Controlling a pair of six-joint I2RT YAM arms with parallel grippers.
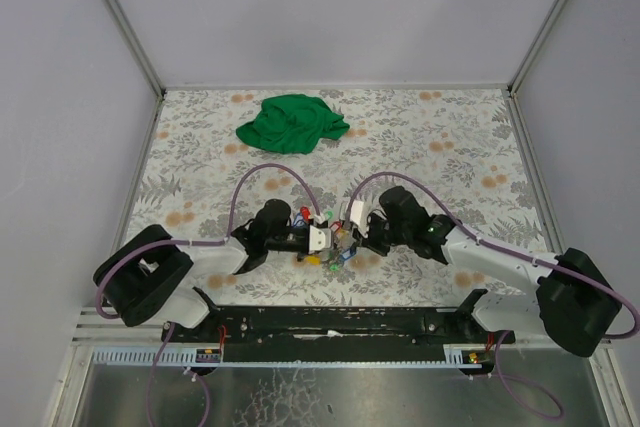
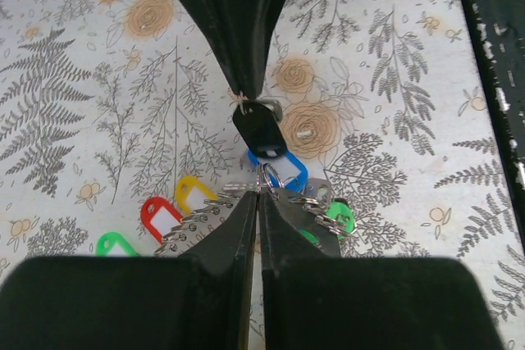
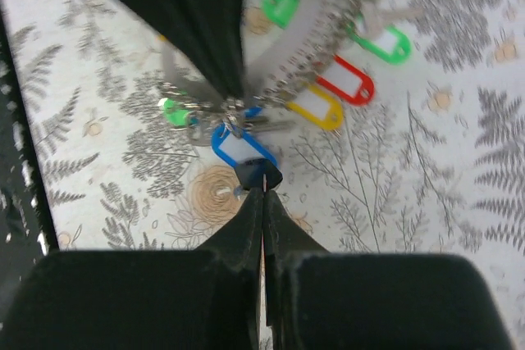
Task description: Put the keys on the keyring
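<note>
Black key head (image 3: 257,173) pinched in right hand (image 3: 262,192); left hand (image 2: 259,196) clamps keyring (image 2: 270,174), seemingly

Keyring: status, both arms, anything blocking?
Left gripper shut on keyring, coloured keys bunched along it. Right gripper shut on black key tag, tip to tip with left. Green cloth far back, not in the way.

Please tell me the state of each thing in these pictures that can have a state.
left gripper: shut, pinching the keyring.
right gripper: shut on the black key.
keys: bunched along the keyring, between the two grippers.
green cloth: crumpled, lying apart on the far side of the table.
</note>
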